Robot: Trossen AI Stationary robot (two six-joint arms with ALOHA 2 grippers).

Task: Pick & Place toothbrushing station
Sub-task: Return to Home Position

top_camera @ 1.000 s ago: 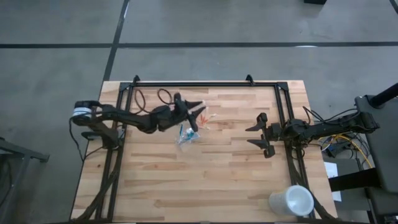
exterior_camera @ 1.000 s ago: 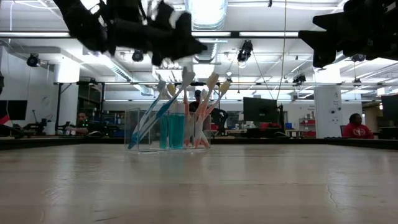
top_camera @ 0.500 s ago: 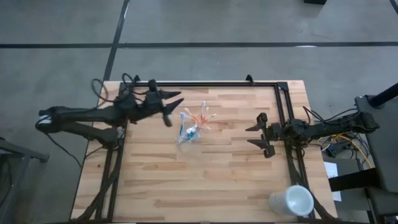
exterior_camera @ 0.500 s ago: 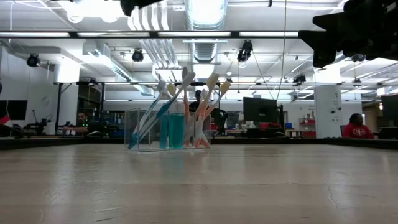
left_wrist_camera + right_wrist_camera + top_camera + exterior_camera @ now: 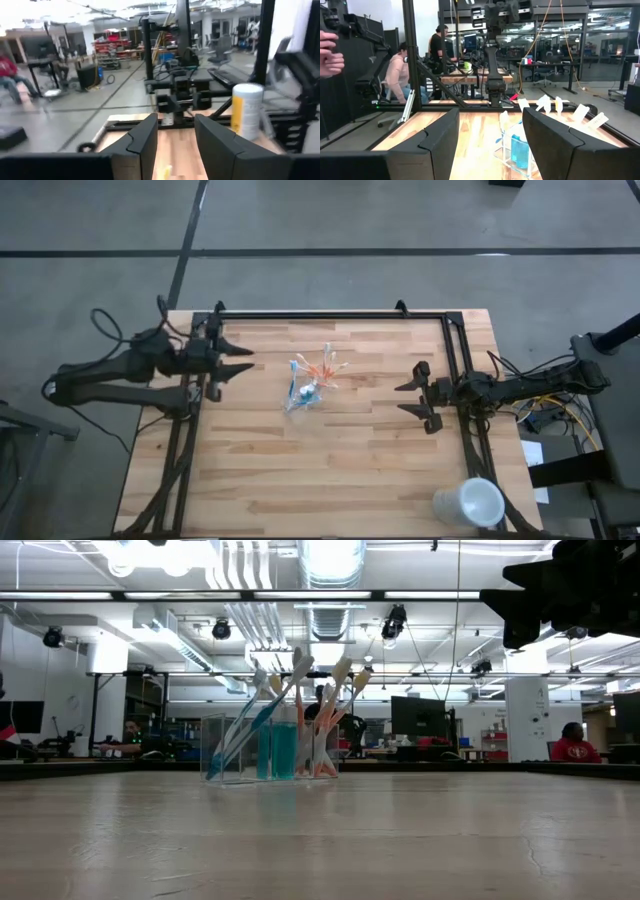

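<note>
The small clear plastic cup (image 5: 303,395) stands upright on its base on the wooden table, a little left of centre. It holds several toothbrushes (image 5: 322,370) with white, orange and blue handles and a small blue tube (image 5: 282,749), the toothbrushes leaning on the cup's rim. The cup also shows in the right wrist view (image 5: 519,150). My left gripper (image 5: 243,360) is open and empty at the table's left edge, well left of the cup. My right gripper (image 5: 412,397) is open and empty at the right, fingers pointing toward the cup.
A larger opaque white cup (image 5: 468,504) stands at the near right corner. A black metal frame (image 5: 330,316) runs along the far edge and both sides of the table. People sit in the room beyond the table (image 5: 400,70).
My left gripper has drawn back from beside the cup's toothbrushes toward the table's left edge, rising out of the low view. The cup and its toothbrushes have stayed in place.
</note>
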